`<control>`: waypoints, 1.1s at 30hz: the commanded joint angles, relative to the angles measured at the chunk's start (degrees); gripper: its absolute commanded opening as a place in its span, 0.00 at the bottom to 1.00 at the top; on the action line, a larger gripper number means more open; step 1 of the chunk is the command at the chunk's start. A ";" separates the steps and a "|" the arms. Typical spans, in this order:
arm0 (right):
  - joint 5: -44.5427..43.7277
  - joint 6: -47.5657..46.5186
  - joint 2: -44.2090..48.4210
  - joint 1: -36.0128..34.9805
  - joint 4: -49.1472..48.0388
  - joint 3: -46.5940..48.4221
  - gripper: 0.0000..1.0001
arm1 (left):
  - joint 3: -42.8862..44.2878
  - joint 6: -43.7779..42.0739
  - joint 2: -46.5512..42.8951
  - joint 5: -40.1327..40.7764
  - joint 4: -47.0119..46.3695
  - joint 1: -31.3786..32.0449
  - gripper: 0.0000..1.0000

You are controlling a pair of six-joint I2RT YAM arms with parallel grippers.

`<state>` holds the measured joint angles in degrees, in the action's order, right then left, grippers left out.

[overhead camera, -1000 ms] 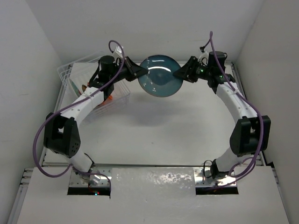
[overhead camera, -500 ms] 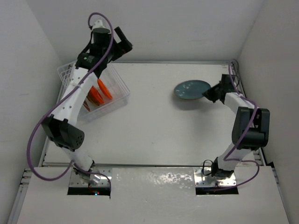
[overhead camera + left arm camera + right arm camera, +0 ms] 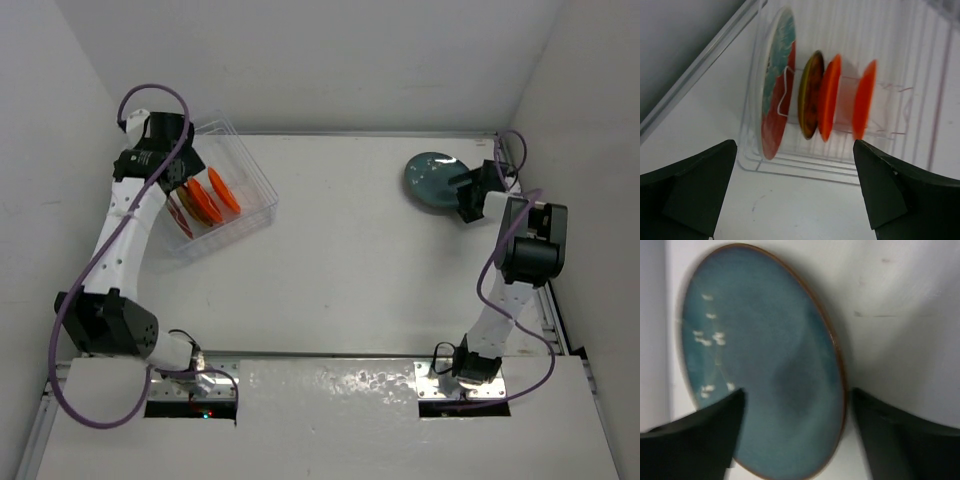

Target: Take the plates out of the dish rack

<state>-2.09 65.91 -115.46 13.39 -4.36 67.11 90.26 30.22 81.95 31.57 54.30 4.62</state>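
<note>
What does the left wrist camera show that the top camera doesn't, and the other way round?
Only the left wrist view makes out the teal part of the teal-and-red plate, standing on edge. Only the top view shows the blue plate down on the table at far right by the right arm. Both show the two orange plates upright in the clear dish rack.
</note>
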 commanded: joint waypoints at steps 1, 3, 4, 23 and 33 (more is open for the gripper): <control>-1.67 -2.80 3.37 -0.38 2.15 -0.04 0.98 | -1.31 -1.47 1.19 -1.77 -3.32 -1.80 0.99; -4.58 -4.29 7.16 -0.73 8.10 -2.42 0.99 | -0.35 -1.04 3.29 -1.78 -2.37 -2.25 0.95; -7.99 -4.47 10.83 -0.99 12.40 -2.16 0.99 | 0.09 -0.95 3.91 -1.60 -2.10 -2.34 0.92; -4.86 -15.63 25.02 -12.33 29.15 -4.62 0.99 | -0.35 -1.04 7.43 7.80 0.54 -3.57 0.68; 0.68 -17.92 25.98 -12.95 27.30 -5.33 0.99 | -3.42 -2.26 9.98 11.32 -2.00 -7.87 0.38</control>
<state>-3.53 50.26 -91.20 0.62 24.47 61.06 87.15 29.56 91.24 41.50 55.09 -1.08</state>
